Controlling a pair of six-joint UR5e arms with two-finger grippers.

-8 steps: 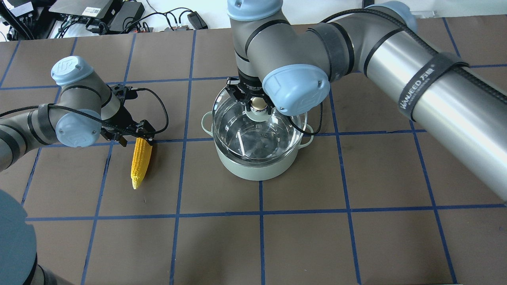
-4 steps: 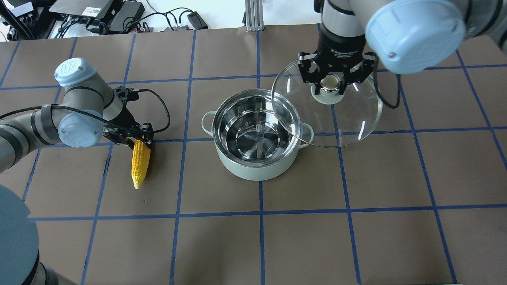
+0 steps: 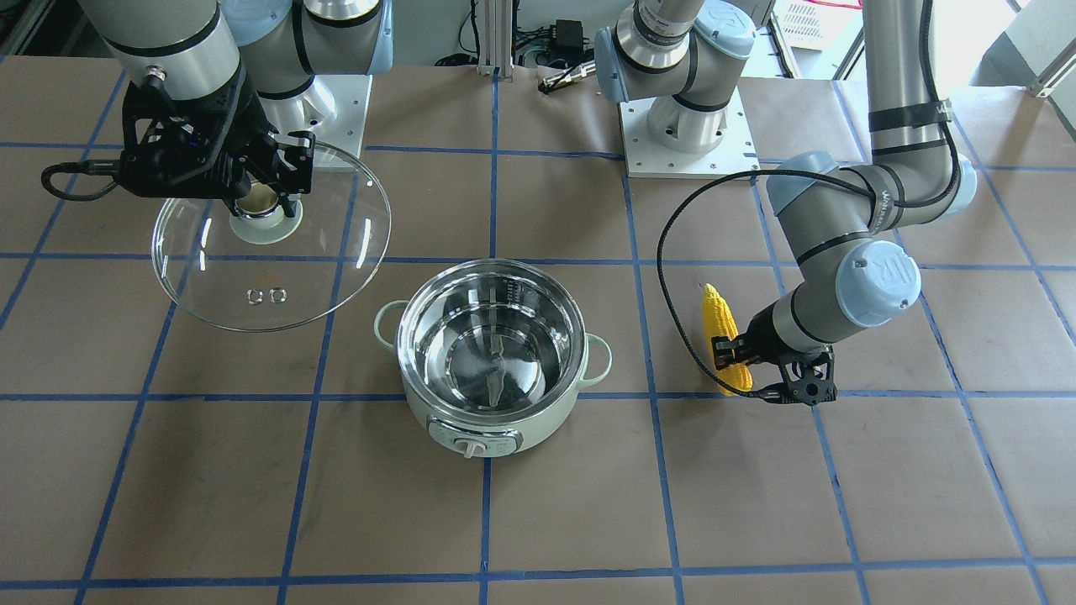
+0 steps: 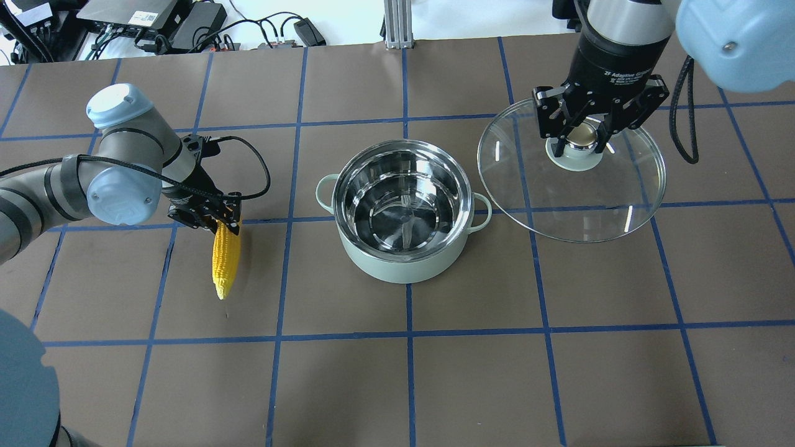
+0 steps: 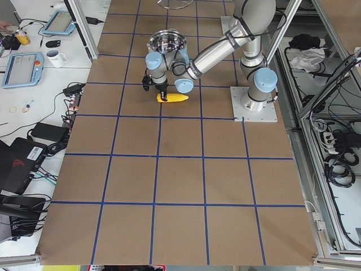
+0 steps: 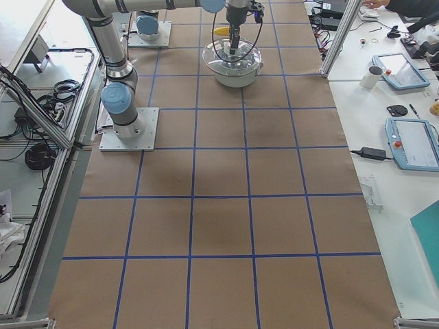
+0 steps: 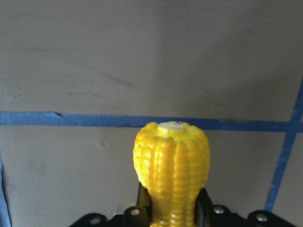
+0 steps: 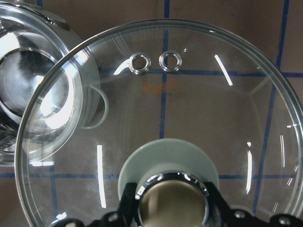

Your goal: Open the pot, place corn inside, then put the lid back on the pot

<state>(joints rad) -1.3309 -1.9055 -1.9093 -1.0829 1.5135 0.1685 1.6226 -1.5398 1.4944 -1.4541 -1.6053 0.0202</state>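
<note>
The mint-green pot stands open at mid-table, its steel bowl empty; it also shows in the front view. My right gripper is shut on the beige knob of the glass lid and holds the lid in the air to the right of the pot, clear of its rim. In the right wrist view the lid fills the frame. The yellow corn lies left of the pot. My left gripper is shut on its thick end, with the corn between the fingers.
Brown table paper with blue tape grid lines. The left gripper's black cable loops between the corn and the pot. Electronics and cables lie beyond the far edge. The arm bases stand on the robot side.
My right gripper lifted the lid off the pot and carried it to the right. My left gripper came down around the corn's thick end and shifted it slightly.
</note>
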